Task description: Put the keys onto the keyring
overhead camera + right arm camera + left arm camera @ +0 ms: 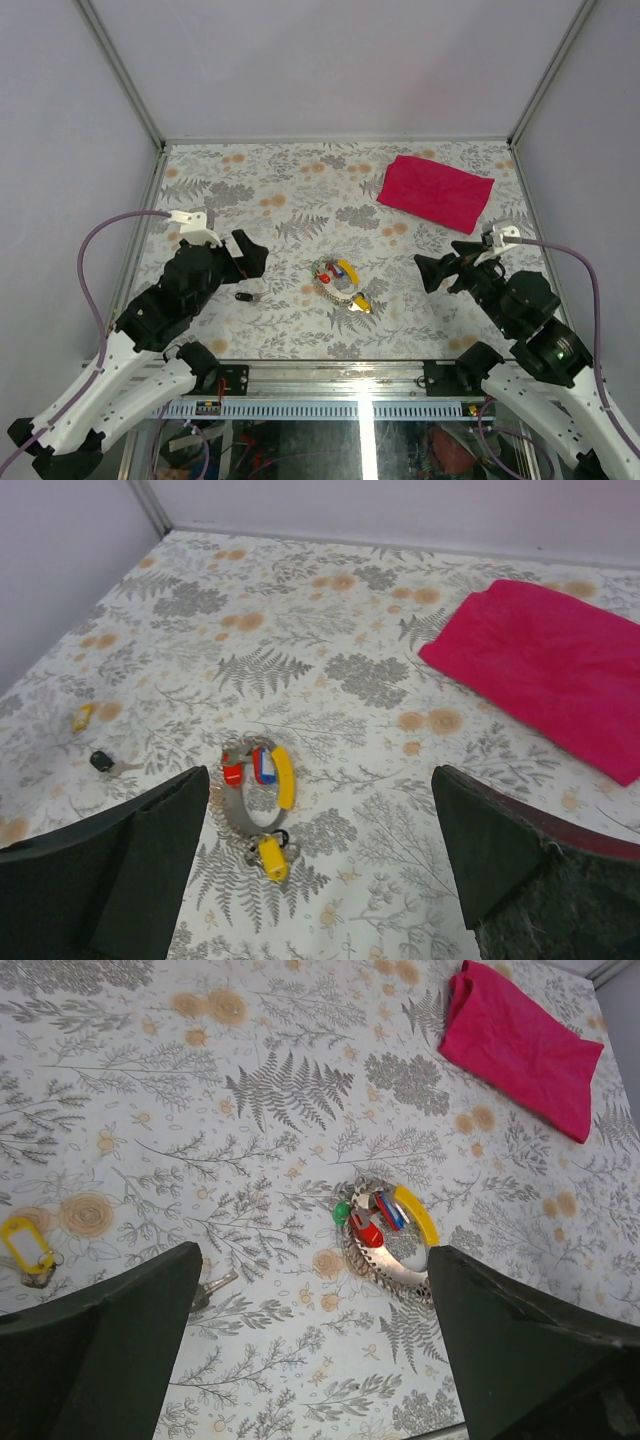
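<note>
Hovering at the lower left of the top view, the left gripper (244, 260) has its jaws spread wide and clamps nothing. The right gripper (431, 273), at the lower right, is likewise spread and empty. They face each other across the floral table (290, 170), probably so that either can reach the pieces lying between them.

Just below the left gripper's tips lies a small black-headed key (243, 296), loose on the table. In the left wrist view its blade pokes out beside the left finger (110, 1350). At that view's left edge sits a yellow tag (22, 1242) with a bit of metal on it, likely another key, well apart from the rest.

At frame centre rests the keyring (340, 283), a silvery ring bundled with yellow, blue, red and green tags; neither gripper touches it. With the black-headed key lying apart from it, the job looks unfinished. Farthest off, at the upper right, a folded red cloth (435, 192) lies out of the way.
</note>
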Robot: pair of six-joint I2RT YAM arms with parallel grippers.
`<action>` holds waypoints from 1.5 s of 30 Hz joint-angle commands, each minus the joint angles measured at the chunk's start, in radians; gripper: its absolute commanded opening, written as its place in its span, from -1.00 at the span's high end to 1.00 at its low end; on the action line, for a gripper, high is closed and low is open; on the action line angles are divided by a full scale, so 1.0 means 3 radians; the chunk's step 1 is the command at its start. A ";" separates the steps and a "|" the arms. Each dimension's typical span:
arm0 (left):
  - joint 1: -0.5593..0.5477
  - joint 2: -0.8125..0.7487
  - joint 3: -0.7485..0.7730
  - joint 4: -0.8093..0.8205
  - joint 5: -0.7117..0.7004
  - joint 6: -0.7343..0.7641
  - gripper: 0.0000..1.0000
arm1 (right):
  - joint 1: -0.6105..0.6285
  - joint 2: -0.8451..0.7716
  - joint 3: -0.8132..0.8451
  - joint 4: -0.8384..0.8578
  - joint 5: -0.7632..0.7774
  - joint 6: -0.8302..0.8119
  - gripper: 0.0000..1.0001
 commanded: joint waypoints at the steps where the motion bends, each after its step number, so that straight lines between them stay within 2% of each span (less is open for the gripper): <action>1: 0.0025 -0.0109 -0.0101 0.0066 -0.0232 0.0199 -1.00 | 0.0015 -0.0219 -0.0190 -0.0159 0.0266 -0.0125 -0.99; 6: 0.0025 -0.0217 -0.0138 0.0062 -0.0204 0.0245 -1.00 | 0.0013 -0.0172 -0.0164 -0.0213 0.0379 -0.0205 -0.98; 22: 0.0019 -0.0420 -0.0214 0.0069 -0.0302 0.0166 -1.00 | 0.0015 0.0069 -0.0133 -0.0274 0.0281 -0.0134 -0.99; 28: 0.0020 -0.0452 -0.0248 0.0086 -0.0344 0.0147 -1.00 | 0.0015 0.0031 -0.0169 -0.0228 0.0229 -0.0150 -0.99; 35: 0.0020 -0.0580 -0.0292 0.0116 -0.0316 0.0166 -1.00 | 0.0015 -0.0282 -0.0365 -0.0044 0.0229 -0.0114 -0.99; 39: 0.0019 -0.0628 -0.0313 0.0132 -0.0341 0.0172 -1.00 | 0.0015 -0.0359 -0.0462 0.0017 0.0455 -0.0070 -0.99; 45: 0.0019 -0.0567 -0.0300 0.0117 -0.0360 0.0173 -1.00 | 0.0015 -0.0182 -0.0398 -0.0187 0.0656 -0.0104 -0.98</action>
